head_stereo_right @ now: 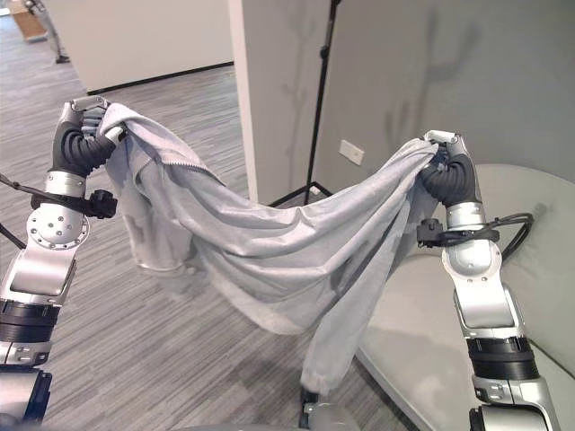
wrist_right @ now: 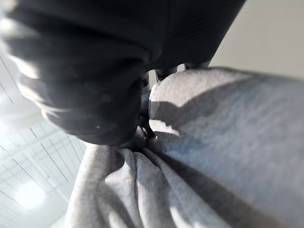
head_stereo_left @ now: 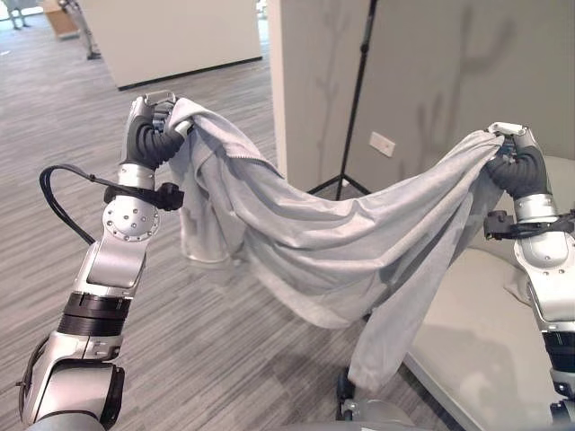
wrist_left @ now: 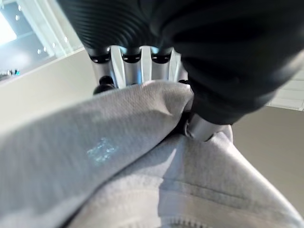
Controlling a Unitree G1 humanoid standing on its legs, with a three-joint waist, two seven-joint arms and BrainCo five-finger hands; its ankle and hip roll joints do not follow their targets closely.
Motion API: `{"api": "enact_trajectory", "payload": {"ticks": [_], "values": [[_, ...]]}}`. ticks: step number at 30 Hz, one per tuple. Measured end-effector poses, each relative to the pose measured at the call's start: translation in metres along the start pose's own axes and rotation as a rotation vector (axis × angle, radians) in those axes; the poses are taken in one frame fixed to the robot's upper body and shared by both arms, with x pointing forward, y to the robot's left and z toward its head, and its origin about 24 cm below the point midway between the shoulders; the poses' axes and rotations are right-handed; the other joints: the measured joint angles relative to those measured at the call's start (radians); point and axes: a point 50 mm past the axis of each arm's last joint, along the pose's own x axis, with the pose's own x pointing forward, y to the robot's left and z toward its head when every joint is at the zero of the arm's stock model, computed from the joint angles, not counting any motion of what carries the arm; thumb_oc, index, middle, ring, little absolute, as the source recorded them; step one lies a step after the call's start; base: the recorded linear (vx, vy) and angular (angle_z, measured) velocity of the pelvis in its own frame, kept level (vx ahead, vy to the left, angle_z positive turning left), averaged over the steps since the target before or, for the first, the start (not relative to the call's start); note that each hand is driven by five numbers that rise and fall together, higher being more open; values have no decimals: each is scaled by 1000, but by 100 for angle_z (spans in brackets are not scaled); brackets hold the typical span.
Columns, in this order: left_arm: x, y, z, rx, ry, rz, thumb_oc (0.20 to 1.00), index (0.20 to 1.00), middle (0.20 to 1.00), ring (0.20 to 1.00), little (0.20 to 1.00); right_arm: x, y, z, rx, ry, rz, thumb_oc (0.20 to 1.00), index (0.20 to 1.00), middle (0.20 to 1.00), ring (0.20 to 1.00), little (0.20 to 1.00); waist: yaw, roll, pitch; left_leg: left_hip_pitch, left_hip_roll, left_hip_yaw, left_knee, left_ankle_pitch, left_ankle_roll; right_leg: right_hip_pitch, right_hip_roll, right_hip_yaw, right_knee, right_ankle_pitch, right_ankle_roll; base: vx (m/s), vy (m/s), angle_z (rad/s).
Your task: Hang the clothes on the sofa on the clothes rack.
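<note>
Both hands clutched the garment (head_stereo_left: 314, 242) aloft, left hand (head_stereo_left: 154, 126) and right hand (head_stereo_left: 512, 157) bunching corners; best keep it taut toward the rack (head_stereo_left: 355, 99).

Grey sofa (head_stereo_right: 431, 341) stands on striped grey floor (head_stereo_left: 225, 359), seat bare.

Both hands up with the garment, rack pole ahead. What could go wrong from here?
1. The light grey knit garment sags deeply between the left hand and right hand; its hanging tail may drag on the floor or snag.
2. Each hand pinches only a bunched edge, so the cloth might slip out.
3. The thin black rack pole could tip if the sag catches it.
</note>
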Motion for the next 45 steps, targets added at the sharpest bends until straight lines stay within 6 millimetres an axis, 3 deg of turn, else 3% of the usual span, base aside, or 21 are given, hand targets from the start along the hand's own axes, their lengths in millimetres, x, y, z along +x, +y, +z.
{"api": "enact_trajectory", "payload": {"ticks": [3, 4, 5, 7, 8, 11, 13, 14, 16, 17, 19, 22, 24, 27, 28, 29, 30, 31, 35, 40, 45], "values": [[0, 3, -1, -1, 4, 14, 200, 200, 200, 200, 200, 8, 5, -1, 3, 4, 16, 200, 200, 200, 200, 200, 10, -9, 2, 34, 2, -5, 26, -7, -12, 66, 58, -21, -69, 37, -65, 232, -147, 4], [-1, 2, 0, -10, 2, 14, 200, 200, 200, 200, 200, 8, 9, -2, 5, 7, 34, 200, 200, 200, 200, 200, 18, -60, 16, 6, -35, 7, 153, -43, -66, 98, 24, -11, -76, 101, -149, 150, -121, 8], [-4, 0, -1, -19, 9, 12, 200, 200, 200, 200, 200, 8, 10, -1, 3, 4, 43, 200, 200, 200, 200, 200, 23, -96, 24, -47, -57, 10, 305, -77, -82, 136, -14, 5, -73, 80, -205, 156, -120, 14], [-9, -2, 4, -27, -14, -1, 200, 200, 200, 200, 200, 8, 1, -3, -3, 10, 11, 200, 200, 200, 200, 200, 44, -84, 30, -216, 16, 48, 690, -178, -93, 178, -4, 92, -72, -13, -152, 139, -19, -12], [-8, 3, 6, 1, -24, -5, 200, 200, 200, 200, 200, 8, 3, -2, 1, 8, 20, 200, 200, 200, 200, 200, 62, -100, 28, -258, 69, 56, 698, -213, -102, 189, 1, 105, -71, -34, -143, 344, 40, -26], [-8, 7, 0, 17, -3, -8, 200, 200, 200, 200, 200, 8, -2, -1, 6, 0, -5, 200, 200, 200, 200, 200, 104, -127, 48, -352, 150, -36, 395, -195, -117, 200, -38, 156, -72, -57, -112, 377, 85, -40], [-8, 6, -8, 19, 37, -10, 200, 200, 200, 200, 200, 9, -4, -2, 2, 3, -19, 200, 200, 200, 200, 200, 117, -108, 66, -382, 191, -78, 51, -69, -184, 220, -64, 174, -72, -79, -94, 284, 114, -27], [-8, 4, -8, 8, 37, -9, 200, 200, 200, 200, 200, 10, -9, -2, -3, 4, -37, 200, 200, 200, 200, 200, 115, -78, 91, -424, 220, -77, -4, -35, -230, 253, -69, 173, -75, -97, -80, 339, 218, -14], [-9, 2, -2, -8, 25, -16, 200, 200, 200, 200, 200, 6, -12, -8, -9, 33, -42, 200, 200, 200, 200, 200, 125, -30, 100, -467, 258, -50, 66, -21, -221, 313, -82, 185, -78, -137, -20, 368, 288, -49], [-8, 5, 12, -9, -38, -7, 200, 200, 200, 200, 200, 0, -11, -9, -11, 42, -34, 200, 200, 200, 200, 200, 134, -23, 85, -459, 250, -53, 228, -4, -169, 349, -120, 224, -78, -170, 6, 478, 377, -85], [-1, 15, 30, -14, -120, 29, 200, 200, 200, 200, 200, 0, -8, 7, 15, -29, -36, 200, 200, 200, 200, 200, 127, -29, 58, -454, 146, 1, 305, 28, -130, 346, -217, 257, 31, -211, -12, 546, 475, -107], [1, 18, 32, 5, -133, 22, 200, 200, 200, 200, 200, -2, -2, 9, 45, -30, -34, 200, 200, 200, 200, 200, 131, -25, 35, -332, 91, 47, 180, 24, -110, 340, -219, 239, 172, -143, 18, 280, 297, -81], [2, 21, 35, 26, -150, 23, 200, 200, 200, 200, 200, -2, -2, 18, 52, -69, -34, 200, 200, 200, 200, 200, 131, 7, 24, -268, 65, 39, 140, 70, -2, 315, -224, 211, 290, -148, 51, 118, 148, -61], [1, 15, 36, 20, -153, 0, 200, 200, 200, 200, 200, -3, 0, 24, 57, -94, -29, 200, 200, 200, 200, 200, 95, 28, 12, -206, 29, 25, 85, 74, -5, 291, -213, 190, 333, -171, 54, 113, 119, 4], [1, 6, 34, 2, -143, -23, 200, 200, 200, 200, 200, -5, 2, 22, 68, -85, -29, 200, 200, 200, 200, 200, 59, 25, 28, -213, 29, 34, 120, -9, -172, 254, -192, 164, 341, -168, 15, 185, 23, 19], [4, 10, 35, 33, -155, -29, 200, 200, 200, 200, 200, -4, 10, 21, 99, -78, -20, 200, 200, 200, 200, 200, 58, -22, 37, -317, 37, 39, 407, -138, 17, 212, -258, 185, 346, -141, -17, 137, -18, 1], [9, 14, 38, 61, -169, -32, 200, 200, 200, 200, 200, -4, 12, 22, 101, -80, -11, 200, 200, 200, 200, 200, 64, -8, 38, -362, 146, -38, 587, -214, 59, 186, -276, 212, 326, -152, 55, 130, -65, -53], [7, 14, 34, 44, -150, -20, 200, 200, 200, 200, 200, -8, 16, 17, 98, -56, 15, 200, 200, 200, 200, 200, 84, -7, 44, -329, 120, -47, 583, -262, -9, 188, -330, 207, 258, -157, 127, 145, -83, -54], [7, 13, 31, 24, -135, -6, 200, 200, 200, 200, 200, -5, 11, 12, 90, -40, -10, 200, 200, 200, 200, 200, 52, 3, 50, -158, 100, -55, 249, -101, 26, 110, -259, 80, -83, -46, 105, 144, -122, 2], [6, 9, 34, -8, -146, -2, 200, 200, 200, 200, 200, -6, 12, 5, 83, -9, -8, 200, 200, 200, 200, 200, 38, 10, 52, -33, 43, -81, 128, -71, 27, 63, -231, 82, -51, 31, 54, 101, -191, 40], [5, 13, 46, -25, -198, 22, 200, 200, 200, 200, 200, -4, 11, 6, 73, -16, -8, 200, 200, 200, 200, 200, 55, 23, 53, 39, 50, -89, 84, -71, 26, 96, -99, 42, -52, 62, -1, 62, -171, 17]]}}
